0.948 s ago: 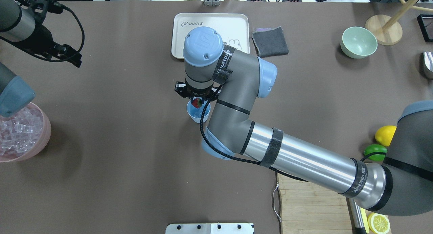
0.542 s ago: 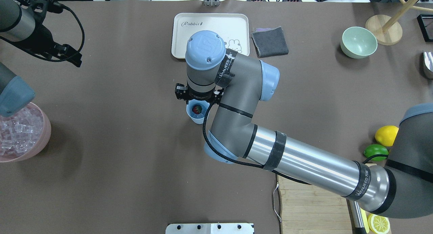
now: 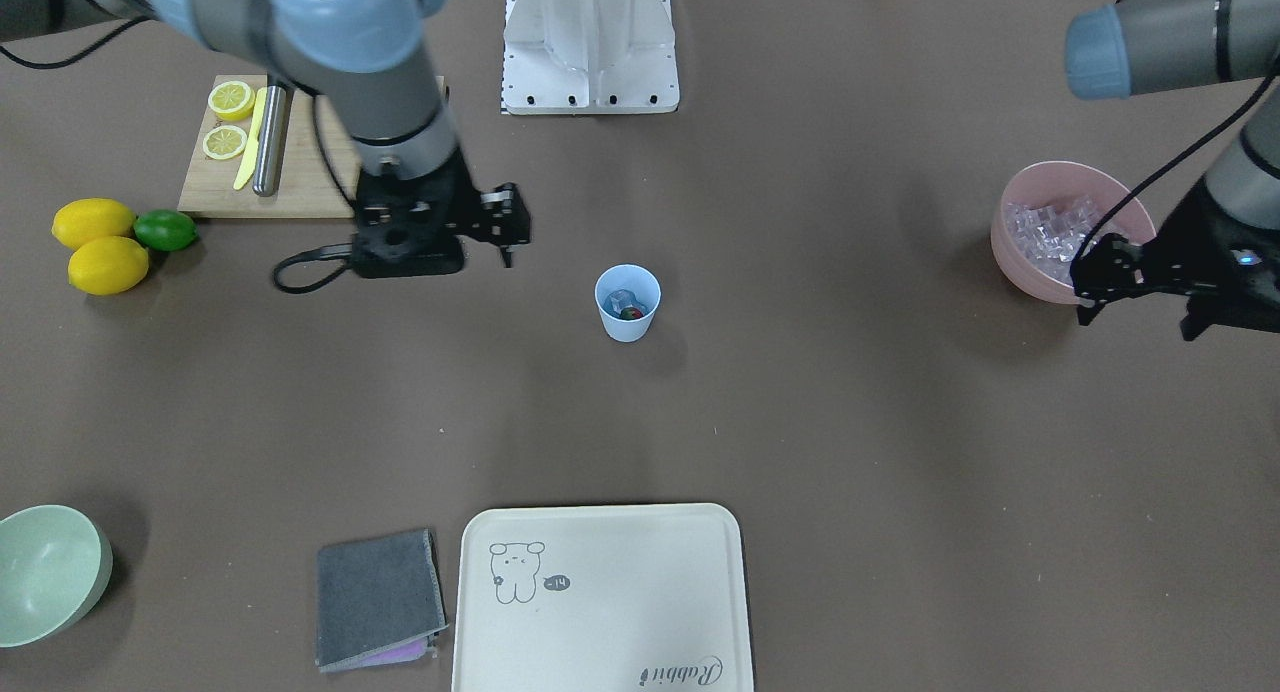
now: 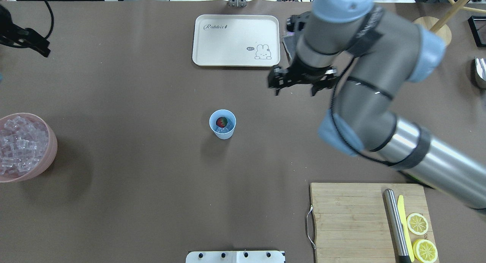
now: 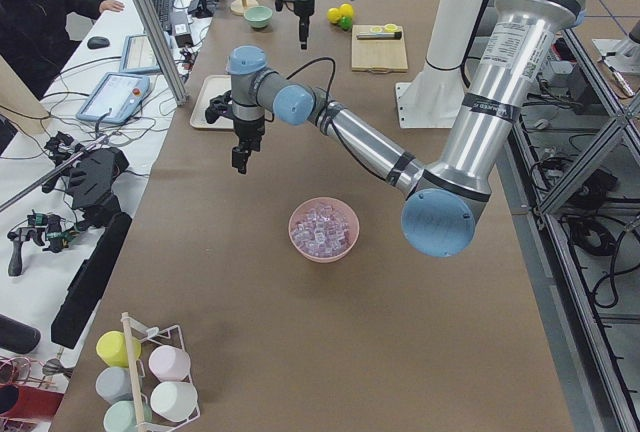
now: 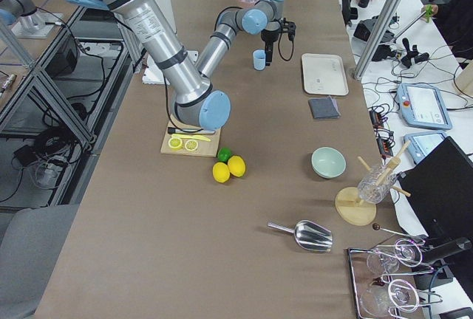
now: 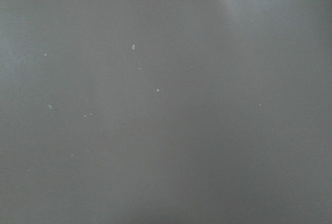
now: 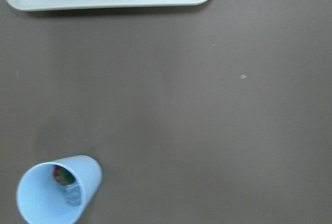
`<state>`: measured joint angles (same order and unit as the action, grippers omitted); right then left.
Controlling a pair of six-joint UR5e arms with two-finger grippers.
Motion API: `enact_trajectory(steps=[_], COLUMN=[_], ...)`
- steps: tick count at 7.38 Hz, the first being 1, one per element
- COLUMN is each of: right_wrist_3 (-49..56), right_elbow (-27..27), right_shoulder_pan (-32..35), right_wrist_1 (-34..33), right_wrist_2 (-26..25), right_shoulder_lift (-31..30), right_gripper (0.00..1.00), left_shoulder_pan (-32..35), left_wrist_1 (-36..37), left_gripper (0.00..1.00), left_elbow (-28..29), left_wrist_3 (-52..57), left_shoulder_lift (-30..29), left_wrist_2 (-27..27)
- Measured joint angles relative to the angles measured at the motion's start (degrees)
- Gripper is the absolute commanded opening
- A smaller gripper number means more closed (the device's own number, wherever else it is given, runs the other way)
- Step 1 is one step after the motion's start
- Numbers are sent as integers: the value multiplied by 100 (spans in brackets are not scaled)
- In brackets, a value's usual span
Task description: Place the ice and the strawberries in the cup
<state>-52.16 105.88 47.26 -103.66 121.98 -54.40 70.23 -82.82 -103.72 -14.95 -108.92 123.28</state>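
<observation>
The pale blue cup stands upright mid-table, also in the front view and the right wrist view. Inside it lie the red strawberry and a clear ice cube. My right gripper is empty, looks open, and hangs above bare table well to the cup's right, near the tray's corner. My left gripper looks open and empty, and hovers just beyond the pink bowl full of ice cubes.
A cream tray lies at the back, with a grey cloth beside it. A mint bowl stands further right. A cutting board holds a knife and lemon halves. Two lemons and a lime lie beside the board.
My right gripper let the strawberry drop into the cup, then rose and swung away right and back toward the cloth. My left arm drew back toward the left edge.
</observation>
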Motion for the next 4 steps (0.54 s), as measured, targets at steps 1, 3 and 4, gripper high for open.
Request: enact_trajectory(steps=[1,3,4], right_wrist_3=[1087,3408,4590], right_elbow=[257,319,173], right_shoulder_pan=[734,2056,2758], right_wrist_1=[-63,-97,-102], right_wrist_2=[370,680,757], right_shoulder_lift=[-690,-1953,-2465], right_gripper=[100,100,100], left_shoulder_pan=[416,1206,1511], left_wrist_1=[232,381,394], left_gripper=[97,97,97], left_elbow=[55,184,213], left_wrist_3=[609,1687,2244], left_shoulder_lift=[88,581,890], left_wrist_2=[202,639,699])
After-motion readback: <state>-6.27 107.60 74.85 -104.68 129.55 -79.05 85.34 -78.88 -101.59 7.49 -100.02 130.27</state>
